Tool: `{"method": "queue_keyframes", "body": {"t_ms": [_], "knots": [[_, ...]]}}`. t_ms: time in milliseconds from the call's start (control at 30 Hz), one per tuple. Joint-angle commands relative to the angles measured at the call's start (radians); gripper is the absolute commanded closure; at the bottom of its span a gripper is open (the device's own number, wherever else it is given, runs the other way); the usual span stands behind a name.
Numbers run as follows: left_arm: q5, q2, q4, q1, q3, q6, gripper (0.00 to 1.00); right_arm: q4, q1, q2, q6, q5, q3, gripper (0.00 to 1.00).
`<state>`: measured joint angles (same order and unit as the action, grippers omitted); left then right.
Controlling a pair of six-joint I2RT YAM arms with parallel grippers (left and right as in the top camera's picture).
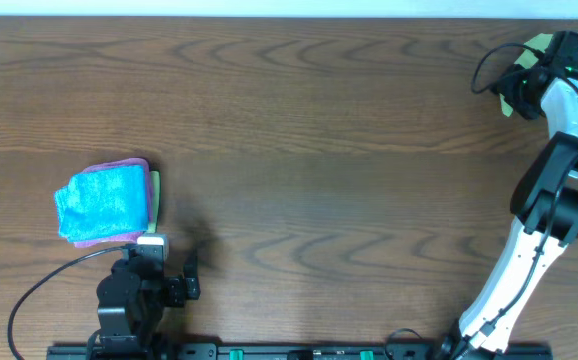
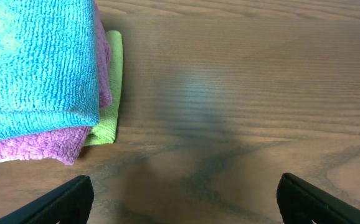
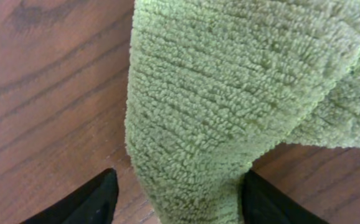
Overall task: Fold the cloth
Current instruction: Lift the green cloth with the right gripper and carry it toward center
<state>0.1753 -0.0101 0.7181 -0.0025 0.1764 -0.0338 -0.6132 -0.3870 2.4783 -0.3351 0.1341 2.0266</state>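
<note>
The lime-green cloth (image 3: 230, 81) lies bunched at the far right corner of the table, and only small bits of it show around the arm in the overhead view (image 1: 537, 44). My right gripper (image 3: 177, 199) is low over it, near the far right edge in the overhead view (image 1: 519, 88). Its fingers straddle a thick fold. The right finger touches the cloth and a strip of wood shows beside the left finger. My left gripper (image 2: 183, 199) is open and empty at the near left (image 1: 191, 272), over bare wood.
A folded stack stands at the left: a blue cloth (image 1: 104, 200) on a pink cloth (image 2: 37, 146) on another lime-green cloth (image 2: 111, 93). It lies just beyond and left of my left gripper. The table's far edge (image 1: 289, 17) runs close behind my right gripper.
</note>
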Motion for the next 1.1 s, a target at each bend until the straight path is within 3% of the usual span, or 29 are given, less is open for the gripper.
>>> {"method": "queue_keyframes", "body": {"t_ms": [0, 200, 300, 633, 1067], "knots": [[-0.011, 0.006, 0.030, -0.005, -0.010, -0.015, 0.05, -0.005, 0.003, 0.032, -0.009, -0.021, 0.011, 0.45], [-0.011, 0.006, 0.030, -0.005, -0.010, -0.015, 0.05, -0.012, 0.003, 0.032, -0.009, -0.033, 0.011, 0.77], [-0.011, 0.006, 0.030, -0.005, -0.010, -0.015, 0.05, -0.028, 0.003, 0.032, -0.009, -0.032, 0.012, 0.99], [-0.011, 0.006, 0.030, -0.005, -0.010, -0.015, 0.05, -0.175, 0.028, -0.056, 0.090, -0.006, 0.016, 0.99], [-0.011, 0.006, 0.030, -0.005, -0.010, -0.015, 0.05, -0.496, 0.187, -0.242, 0.176, -0.022, 0.016, 0.99]]}}
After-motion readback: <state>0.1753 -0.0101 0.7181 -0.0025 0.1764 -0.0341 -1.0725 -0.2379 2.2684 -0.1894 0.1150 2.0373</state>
